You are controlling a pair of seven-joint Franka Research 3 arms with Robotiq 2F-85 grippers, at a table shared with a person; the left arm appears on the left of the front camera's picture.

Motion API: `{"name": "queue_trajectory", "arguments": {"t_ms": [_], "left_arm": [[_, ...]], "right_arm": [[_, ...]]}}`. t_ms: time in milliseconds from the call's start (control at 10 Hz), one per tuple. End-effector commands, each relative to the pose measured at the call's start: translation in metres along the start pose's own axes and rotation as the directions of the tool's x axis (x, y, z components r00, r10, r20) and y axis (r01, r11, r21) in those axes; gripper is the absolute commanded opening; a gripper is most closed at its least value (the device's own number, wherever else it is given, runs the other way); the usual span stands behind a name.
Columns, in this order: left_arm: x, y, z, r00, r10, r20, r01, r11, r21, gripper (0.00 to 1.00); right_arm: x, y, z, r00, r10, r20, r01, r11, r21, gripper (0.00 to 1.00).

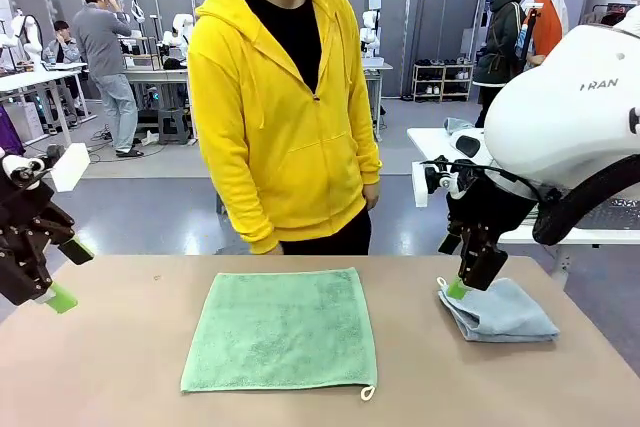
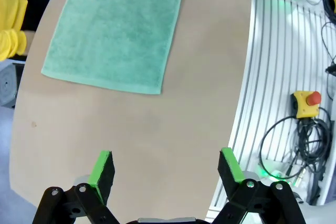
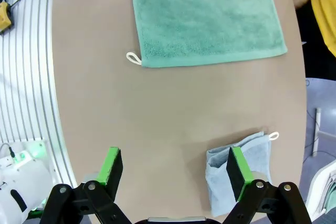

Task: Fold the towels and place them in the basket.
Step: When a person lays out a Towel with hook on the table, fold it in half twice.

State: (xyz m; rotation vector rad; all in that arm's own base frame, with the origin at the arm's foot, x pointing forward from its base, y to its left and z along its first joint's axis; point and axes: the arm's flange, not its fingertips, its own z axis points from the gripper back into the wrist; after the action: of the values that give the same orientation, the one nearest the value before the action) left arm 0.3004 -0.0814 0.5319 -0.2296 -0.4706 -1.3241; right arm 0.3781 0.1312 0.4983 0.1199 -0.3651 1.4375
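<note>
Left hand: released, jaws wide, over the tan surface at its left end.
Right hand: released — one finger above the folded pale blue-grey terry towel.
Mid-green terry towel: spread flat at the surface's centre, well apart from both hands.

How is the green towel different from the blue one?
The green towel is mid green; the blue towel is pale blue-grey. The green towel lies spread out flat, while the blue towel is folded into a small bundle. The green towel sits mid-table; the blue towel sits toward the robot's right. Both are fluffy cloth on the table, each with a little white loop at a corner.
</note>
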Motion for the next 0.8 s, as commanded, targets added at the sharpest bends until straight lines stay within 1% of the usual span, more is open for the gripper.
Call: {"name": "queue_trajectory", "arguments": {"t_ms": [0, 200, 300, 400, 500, 600, 700], "left_arm": [[0.001, -0.001, 0.001, 1.0, -0.005, 0.001, 0.005, 1.0, 0.0, 1.0], [0.001, -0.001, 0.001, 1.0, -0.005, 0.001, 0.005, 1.0, 0.0, 1.0], [0.0, 0.0, 0.0, 1.0, 0.0, 0.0, 0.0, 1.0, 0.0, 1.0], [0.002, -0.003, -0.006, 1.0, -0.019, -0.006, 0.018, 1.0, -0.018, 1.0], [0.0, -0.009, -0.01, 1.0, -0.024, -0.009, 0.023, 0.999, -0.031, 1.0], [-0.004, -0.016, -0.017, 0.999, -0.047, -0.012, 0.047, 0.998, -0.041, 1.0], [-0.01, -0.023, -0.024, 0.997, -0.077, -0.021, 0.077, 0.997, -0.028, 1.0]], "right_arm": [[0.003, -0.003, 0.001, 1.0, 0.0, -0.013, 0.0, 1.0, 0.012, 1.0], [0.003, -0.003, 0.001, 1.0, 0.0, -0.013, 0.0, 1.0, 0.012, 1.0], [0.001, 0.0, 0.0, 1.0, 0.003, 0.001, -0.003, 1.0, 0.003, 1.0], [0.015, 0.009, 0.002, 0.998, 0.064, 0.014, -0.063, 0.998, -0.019, 1.0], [0.028, 0.019, 0.003, 0.991, 0.127, 0.044, -0.126, 0.992, -0.016, 1.0], [0.043, 0.027, 0.003, 0.982, 0.185, 0.045, -0.185, 0.983, -0.019, 1.0], [0.06, 0.034, 0.001, 0.969, 0.247, 0.011, -0.247, 0.969, -0.022, 1.0]]}}
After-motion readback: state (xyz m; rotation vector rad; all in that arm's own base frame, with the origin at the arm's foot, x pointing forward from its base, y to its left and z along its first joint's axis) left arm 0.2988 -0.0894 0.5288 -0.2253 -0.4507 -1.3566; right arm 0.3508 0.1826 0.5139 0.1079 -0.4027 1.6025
